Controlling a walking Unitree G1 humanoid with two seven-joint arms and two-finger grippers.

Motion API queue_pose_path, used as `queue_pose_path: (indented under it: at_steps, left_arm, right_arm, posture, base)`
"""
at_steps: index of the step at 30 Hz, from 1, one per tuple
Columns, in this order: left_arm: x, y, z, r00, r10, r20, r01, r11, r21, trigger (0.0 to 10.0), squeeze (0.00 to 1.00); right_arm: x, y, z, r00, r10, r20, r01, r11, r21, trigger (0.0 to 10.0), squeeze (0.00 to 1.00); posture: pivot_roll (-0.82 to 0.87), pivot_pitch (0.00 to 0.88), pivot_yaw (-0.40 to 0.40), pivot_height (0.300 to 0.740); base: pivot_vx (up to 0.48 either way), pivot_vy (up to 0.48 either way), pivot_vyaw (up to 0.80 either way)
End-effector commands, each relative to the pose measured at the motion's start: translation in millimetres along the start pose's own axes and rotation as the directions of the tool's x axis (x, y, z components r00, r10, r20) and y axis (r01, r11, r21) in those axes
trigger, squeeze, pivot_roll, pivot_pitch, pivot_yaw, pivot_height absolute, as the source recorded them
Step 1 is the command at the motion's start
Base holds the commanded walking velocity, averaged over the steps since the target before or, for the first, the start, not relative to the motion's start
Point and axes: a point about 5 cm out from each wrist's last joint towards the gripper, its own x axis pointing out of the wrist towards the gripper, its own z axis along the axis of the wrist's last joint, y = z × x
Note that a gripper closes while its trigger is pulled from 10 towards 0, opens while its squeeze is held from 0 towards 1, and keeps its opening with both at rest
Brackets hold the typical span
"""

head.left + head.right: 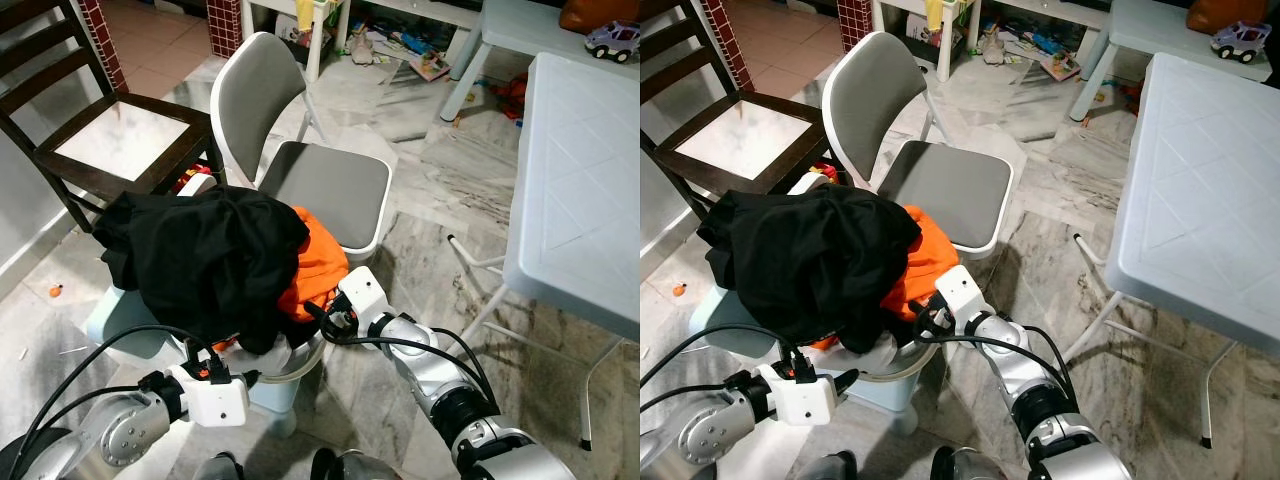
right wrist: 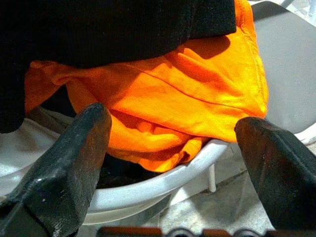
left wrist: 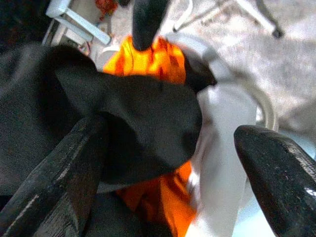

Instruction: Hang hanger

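Observation:
A pile of clothes fills a white basket [image 1: 303, 362]: a black garment [image 1: 210, 260] on top and an orange garment [image 1: 318, 262] beneath it on the right. My left gripper [image 3: 170, 133] is open at the pile's front edge, with a fold of the black garment [image 3: 138, 118] between its fingers and white cloth [image 3: 222, 143] beside it. From the right, my right gripper [image 2: 173, 121] is also open, and it faces the orange garment [image 2: 197, 94] that hangs over the basket rim [image 2: 148, 190]. In the head views it sits at the basket's right side [image 1: 318, 318].
The basket rests on a pale blue stool [image 1: 120, 325]. A grey-and-white chair [image 1: 320, 185] stands just behind it, and a dark wooden chair [image 1: 120, 140] is at the back left. A white plastic table [image 1: 590, 180] fills the right side. Toys litter the far floor.

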Motion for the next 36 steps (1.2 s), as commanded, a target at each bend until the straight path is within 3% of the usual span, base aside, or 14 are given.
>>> queue_pose_path:
  at_steps: [1,3,4,5,6,7,9,13,19,28,35,36]
  left_arm:
    - [0.3,-3.3,-2,1.000,-0.031,0.004,0.031,0.999,0.040,10.0,0.00]
    - [6.5,7.1,-7,1.000,-0.012,0.007,0.012,0.996,0.090,9.6,0.00]
    - [8.5,9.5,-8,1.000,-0.008,0.010,0.007,0.994,0.109,8.4,0.00]
    - [8.5,9.5,-8,1.000,-0.008,0.010,0.007,0.994,0.109,8.4,0.00]
    - [10.6,12.4,-9,1.000,0.002,0.016,-0.004,0.993,0.122,4.5,0.00]
    - [11.7,14.0,-10,1.000,0.007,0.017,-0.009,0.992,0.126,4.5,0.00]
    - [14.3,18.1,-12,1.000,0.019,0.013,-0.021,0.989,0.149,0.0,0.00]
    - [18.6,22.4,-17,1.000,0.025,0.005,-0.025,0.988,0.153,0.0,0.00]
    - [22.1,35.4,-26,0.993,0.112,-0.023,-0.107,0.981,0.161,0.0,0.00]
    - [32.1,35.9,-21,0.977,0.213,-0.024,-0.210,0.974,0.084,0.0,0.00]
    - [35.1,36.5,-22,0.957,0.283,-0.066,-0.285,0.958,-0.018,0.0,0.00]
    - [35.5,39.8,-24,0.939,0.330,-0.100,-0.340,0.935,-0.103,0.0,0.00]
  right_arm:
    - [-1.7,0.5,-5,1.000,0.002,-0.024,-0.002,1.000,0.009,10.0,0.00]
    - [-1.1,1.6,-5,1.000,0.001,-0.022,-0.001,1.000,0.012,10.0,0.00]
    - [-0.8,1.9,-5,1.000,0.000,-0.020,0.001,1.000,0.013,10.0,0.00]
    - [-0.8,1.9,-5,1.000,0.000,-0.020,0.001,1.000,0.013,10.0,0.00]
    - [-0.5,2.0,-4,1.000,-0.001,-0.019,0.001,1.000,0.013,10.0,0.00]
    - [-0.4,2.0,-4,1.000,-0.002,-0.019,0.002,1.000,0.013,10.0,0.00]
    - [-0.4,1.4,-4,1.000,-0.004,-0.018,0.004,1.000,0.014,10.0,0.00]
    - [-0.5,0.7,-4,1.000,-0.011,-0.016,0.011,1.000,0.016,10.0,0.00]
    - [-1.2,2.4,-6,1.000,-0.014,-0.018,0.014,1.000,0.021,10.0,0.00]
    - [-0.2,8.4,-7,0.999,0.032,-0.025,-0.031,0.999,0.037,10.0,0.00]
    - [-0.8,9.7,-9,0.998,0.055,-0.031,-0.054,0.998,0.034,10.0,0.00]
    - [-1.0,9.7,-9,0.998,0.056,-0.033,-0.055,0.998,0.032,10.0,0.00]
  posture:
    - [0.14,0.194,-0.131,0.740]
    - [0.14,0.188,-0.127,0.740]
    - [0.14,0.184,-0.125,0.740]
    - [0.14,0.184,-0.125,0.740]
    - [0.14,0.182,-0.123,0.740]
    - [0.14,0.181,-0.123,0.740]
    - [0.13,0.180,-0.122,0.740]
    - [0.13,0.176,-0.115,0.740]
    - [0.13,0.178,-0.108,0.740]
    - [0.13,0.178,-0.111,0.740]
    - [0.13,0.179,-0.117,0.740]
    - [0.13,0.179,-0.119,0.740]
  base:
    - [0.000,0.000,0.00]
    - [0.000,0.000,0.00]
    - [0.000,0.000,0.00]
    - [0.000,0.000,0.00]
    - [0.000,0.000,0.00]
    - [0.000,0.000,0.00]
    - [0.000,0.000,0.00]
    - [0.000,0.000,0.00]
    - [0.000,0.000,0.00]
    - [0.000,0.000,0.00]
    - [0.000,0.000,0.00]
    - [0.000,0.000,0.00]
